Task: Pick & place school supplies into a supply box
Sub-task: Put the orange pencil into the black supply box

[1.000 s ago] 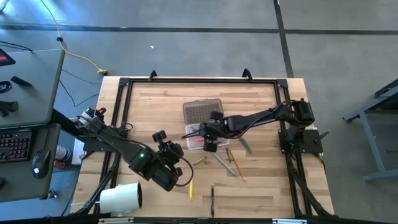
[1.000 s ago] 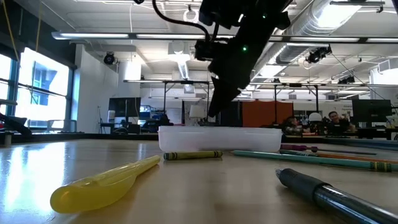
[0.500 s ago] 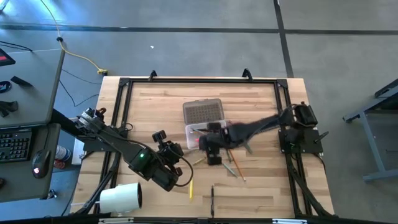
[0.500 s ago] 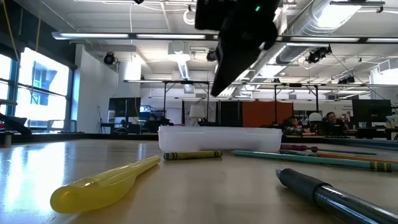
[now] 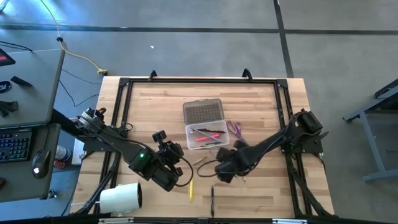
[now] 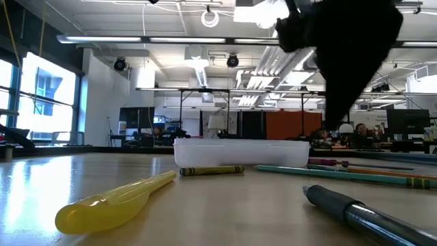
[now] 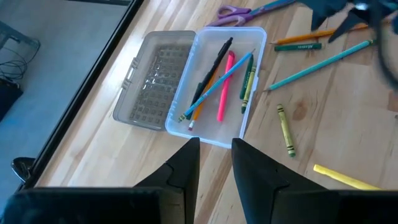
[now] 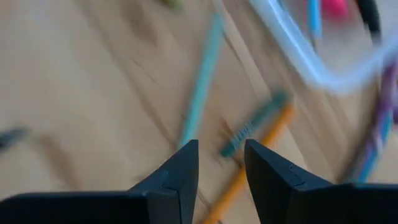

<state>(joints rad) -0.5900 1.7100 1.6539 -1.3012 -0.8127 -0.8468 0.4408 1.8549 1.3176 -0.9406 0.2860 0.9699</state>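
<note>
An open-plan lab: exposed ceiling ducts [image 6: 382, 20], strip lights [image 6: 123, 39], computer desk [image 5: 28, 74].

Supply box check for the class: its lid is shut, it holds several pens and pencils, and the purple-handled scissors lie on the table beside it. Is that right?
Not quite. The supply box is open, with its ribbed lid folded flat on the table beside it, as the left wrist view shows. The rest holds: pens and pencils lie inside, and the purple-handled scissors lie on the table beside it.
</note>
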